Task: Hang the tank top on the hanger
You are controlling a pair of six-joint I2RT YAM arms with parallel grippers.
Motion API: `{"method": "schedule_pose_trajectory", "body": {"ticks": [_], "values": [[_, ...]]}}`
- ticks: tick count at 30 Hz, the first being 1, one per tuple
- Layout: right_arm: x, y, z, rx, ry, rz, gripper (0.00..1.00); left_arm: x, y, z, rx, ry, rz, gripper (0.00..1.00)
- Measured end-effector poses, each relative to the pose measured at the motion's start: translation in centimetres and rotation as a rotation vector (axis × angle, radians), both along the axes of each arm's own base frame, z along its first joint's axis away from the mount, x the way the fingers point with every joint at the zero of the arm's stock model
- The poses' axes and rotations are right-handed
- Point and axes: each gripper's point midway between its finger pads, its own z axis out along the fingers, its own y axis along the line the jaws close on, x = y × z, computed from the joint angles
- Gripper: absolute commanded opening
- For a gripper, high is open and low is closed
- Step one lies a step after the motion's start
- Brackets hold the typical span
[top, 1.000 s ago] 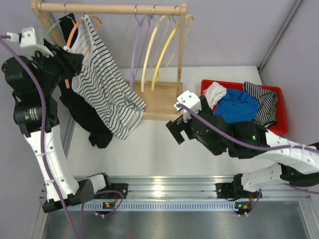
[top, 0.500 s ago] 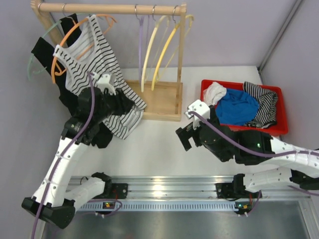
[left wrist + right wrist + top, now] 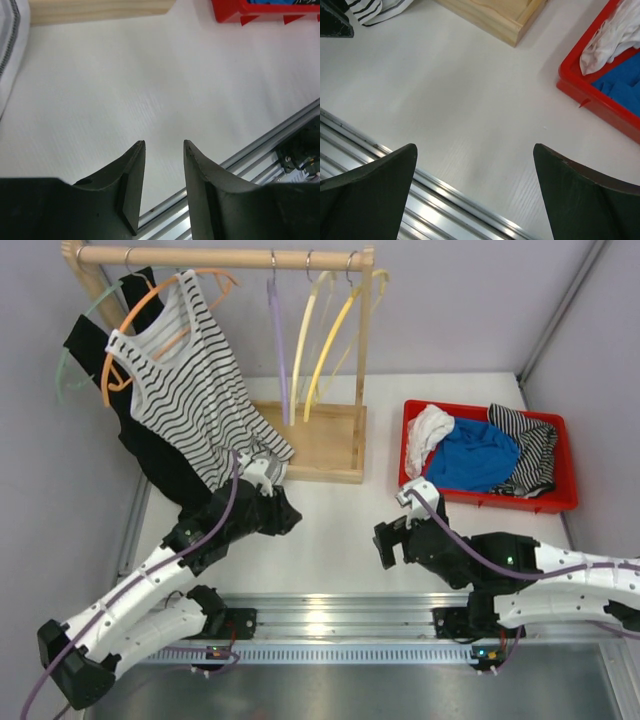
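Observation:
The white tank top (image 3: 190,390) with thin black stripes hangs on the orange hanger (image 3: 145,302) at the left end of the wooden rail. Its hem reaches down to the table; it shows at the top left of the left wrist view (image 3: 10,40) and of the right wrist view (image 3: 375,10). My left gripper (image 3: 285,515) is low over the table just below the hem, its jaws a narrow gap apart with nothing between them (image 3: 164,145). My right gripper (image 3: 385,540) is wide open and empty over the table near the front rail (image 3: 475,150).
The wooden rack (image 3: 220,255) on its base (image 3: 320,440) also holds a purple hanger (image 3: 278,340), yellow hangers (image 3: 330,340) and a pale green hanger (image 3: 66,365). A black tank top (image 3: 165,465) hangs behind the striped one. A red bin (image 3: 560,502) of clothes stands at the right. A metal rail (image 3: 320,615) runs along the near edge.
My left arm has let go at the rack and swung down to the table front. The hanger with the tank top now hangs on the rail. My right gripper has drawn back toward the near edge.

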Motion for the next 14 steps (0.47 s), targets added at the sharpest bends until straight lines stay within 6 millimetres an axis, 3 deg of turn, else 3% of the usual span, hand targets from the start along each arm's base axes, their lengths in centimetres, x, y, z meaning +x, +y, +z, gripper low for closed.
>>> {"method": "schedule_pose_trajectory", "body": {"ticks": [7,14], "values": [[-0.9,-0.3,-4.7,0.062,0.109,-0.065,1.00,-3.6,-2.9,-2.9,0.020,0.042,-0.093,0.40],[-1.3,0.0,-6.6,0.114,0.168,-0.105,1.00,-4.7,-5.0,-4.5,0.062,0.071,-0.134,0.40]]}}
